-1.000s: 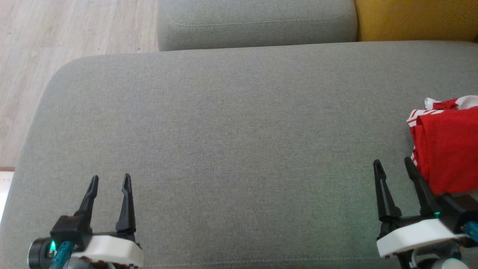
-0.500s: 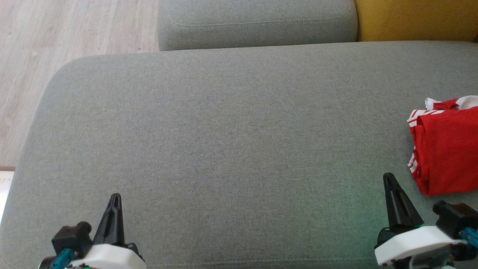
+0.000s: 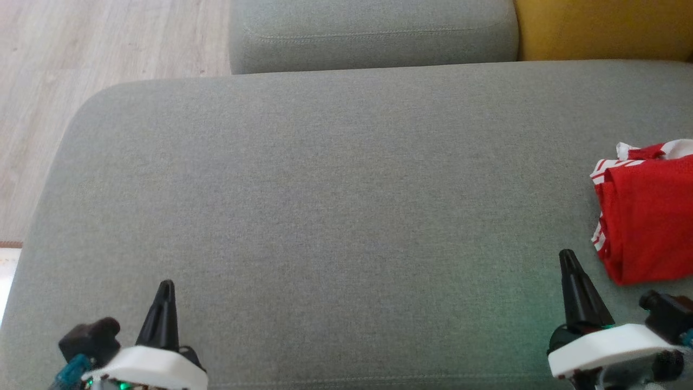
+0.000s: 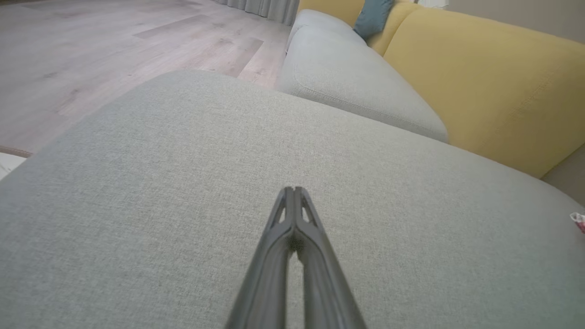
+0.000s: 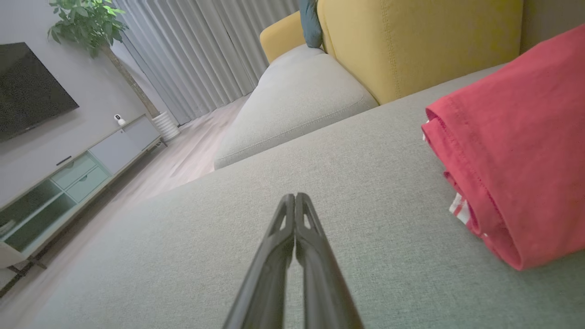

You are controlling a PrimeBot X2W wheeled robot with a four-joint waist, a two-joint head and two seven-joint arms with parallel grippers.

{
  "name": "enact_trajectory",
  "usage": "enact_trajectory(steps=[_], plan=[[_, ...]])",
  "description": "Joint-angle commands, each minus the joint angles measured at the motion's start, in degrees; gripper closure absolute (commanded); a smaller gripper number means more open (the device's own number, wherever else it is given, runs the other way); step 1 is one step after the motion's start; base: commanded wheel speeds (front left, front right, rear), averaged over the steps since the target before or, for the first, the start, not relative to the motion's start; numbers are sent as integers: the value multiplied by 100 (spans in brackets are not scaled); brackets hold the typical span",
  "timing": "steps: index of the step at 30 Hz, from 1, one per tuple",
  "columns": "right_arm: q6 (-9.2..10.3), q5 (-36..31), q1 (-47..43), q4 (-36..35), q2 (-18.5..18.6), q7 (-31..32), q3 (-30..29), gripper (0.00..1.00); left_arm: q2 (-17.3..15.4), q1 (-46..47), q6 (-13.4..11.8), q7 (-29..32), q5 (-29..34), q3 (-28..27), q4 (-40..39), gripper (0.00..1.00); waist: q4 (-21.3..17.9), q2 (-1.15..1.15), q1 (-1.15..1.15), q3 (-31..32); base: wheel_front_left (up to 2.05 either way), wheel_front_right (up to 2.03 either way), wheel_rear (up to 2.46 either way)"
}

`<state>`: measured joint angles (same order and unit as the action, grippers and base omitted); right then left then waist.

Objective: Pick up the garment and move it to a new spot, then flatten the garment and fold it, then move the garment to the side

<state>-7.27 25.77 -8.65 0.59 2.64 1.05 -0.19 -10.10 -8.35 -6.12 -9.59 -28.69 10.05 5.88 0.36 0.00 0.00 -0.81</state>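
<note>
Note folded red garment with white striped trim (image 3: pixel 647 216) toward right edge of broad grey woven seat cushion (image 3: pixel 335 206), partly cut by head view's right border. Lies flat on the fabric as a compact stack, with layered hems toward the right wrist camera. Judge fold done and the side spot chosen to leave the cushion's middle bare, in line with the task's last step. Find left gripper (image 3: pixel 165 286) near front left corner of cushion, fingers pressed tip to tip, clamping nothing; confirm in left wrist view, bare grey weave beyond the tips. Find right gripper (image 3: pixel 567 254) at front edge toward right corner, likewise pinched together on nothing, near garment's front left corner but apart from it, a strip of cushion between. Judge both parked low along front edge, well apart, to keep clear of the stack and avoid snagging a hem. Beyond far edge: second grey cushion (image 3: pixel 373 32) and mustard-yellow sofa back (image 3: pixel 601 27); pale wood floor (image 3: pixel 108 49) off left edge. Reads as essentially complete: nothing gripped, nothing to let go. One risk to log: possible overhang at right edge, not checkable from these views.
</note>
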Motion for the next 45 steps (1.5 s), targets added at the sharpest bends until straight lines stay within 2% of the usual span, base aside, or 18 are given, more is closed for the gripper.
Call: enact_trajectory(steps=[1,45], plan=[[-4,144,255,-144,94,3,1,100,-26,295,35,27,-122,-151,-140,100,0,0,0,1,0,0,0],[-12,3129,783,501,171,120,-128,100,209,795,620,618,-2971,-684,271,100,-16,0,0,28,0,0,0]])
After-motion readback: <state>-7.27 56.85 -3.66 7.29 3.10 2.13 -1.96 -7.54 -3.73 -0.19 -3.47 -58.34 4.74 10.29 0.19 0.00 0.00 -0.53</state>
